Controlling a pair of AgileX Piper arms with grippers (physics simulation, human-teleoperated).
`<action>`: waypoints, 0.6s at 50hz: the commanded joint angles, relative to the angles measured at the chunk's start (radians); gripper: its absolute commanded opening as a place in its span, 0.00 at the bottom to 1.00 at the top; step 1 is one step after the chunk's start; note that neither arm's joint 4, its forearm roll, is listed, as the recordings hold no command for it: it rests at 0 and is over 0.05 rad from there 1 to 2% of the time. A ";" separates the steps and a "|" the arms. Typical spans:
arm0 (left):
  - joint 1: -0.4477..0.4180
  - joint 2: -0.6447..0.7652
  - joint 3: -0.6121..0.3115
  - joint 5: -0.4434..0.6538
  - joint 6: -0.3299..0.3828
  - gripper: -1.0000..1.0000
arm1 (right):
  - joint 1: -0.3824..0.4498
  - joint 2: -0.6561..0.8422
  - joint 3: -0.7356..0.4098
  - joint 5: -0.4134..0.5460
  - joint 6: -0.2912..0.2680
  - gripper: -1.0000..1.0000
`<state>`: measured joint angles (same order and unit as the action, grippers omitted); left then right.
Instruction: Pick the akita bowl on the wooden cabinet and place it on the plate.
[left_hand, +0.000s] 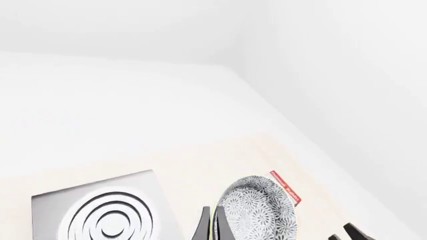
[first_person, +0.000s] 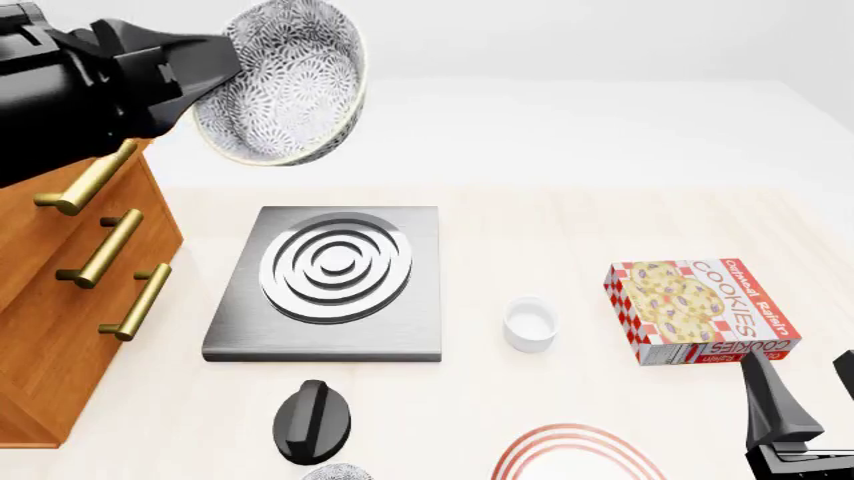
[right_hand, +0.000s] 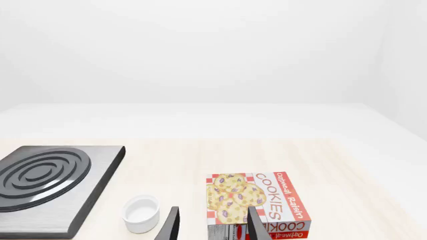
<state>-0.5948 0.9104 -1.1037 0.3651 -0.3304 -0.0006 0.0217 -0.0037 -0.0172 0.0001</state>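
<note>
The akita bowl (first_person: 287, 85) hangs tilted in the air, above and to the right of the far end of the wooden cabinet (first_person: 67, 290) and behind the stove slab. My left gripper (first_person: 220, 70) is shut on its rim. In the left wrist view the patterned bowl (left_hand: 260, 210) sits right beside the closed fingers of the left gripper (left_hand: 212, 226). The plate (first_person: 577, 452) with red rings lies at the table's front edge, cut off by the frame. My right gripper (first_person: 805, 390) stands open and empty at the front right, also shown as right gripper (right_hand: 213, 225).
A grey stove slab (first_person: 334, 275) with silver rings lies mid-table, a black knob (first_person: 311, 420) in front of it. A small white cup (first_person: 530, 324) and a cookie box (first_person: 701, 310) stand to the right. The cup (right_hand: 141, 212) and box (right_hand: 257, 200) are just ahead of the right gripper.
</note>
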 joint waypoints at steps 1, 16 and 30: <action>-0.033 -0.003 0.022 -0.012 0.004 0.00 | 0.000 0.000 0.000 0.000 0.000 1.00; -0.091 -0.012 0.055 -0.016 -0.001 0.00 | 0.000 0.000 0.000 0.000 0.000 1.00; -0.138 0.008 0.077 -0.040 -0.008 0.00 | 0.000 0.000 0.000 0.000 0.000 1.00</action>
<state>-0.7022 0.9107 -1.0381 0.3417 -0.3392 -0.0006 0.0216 -0.0037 -0.0172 0.0000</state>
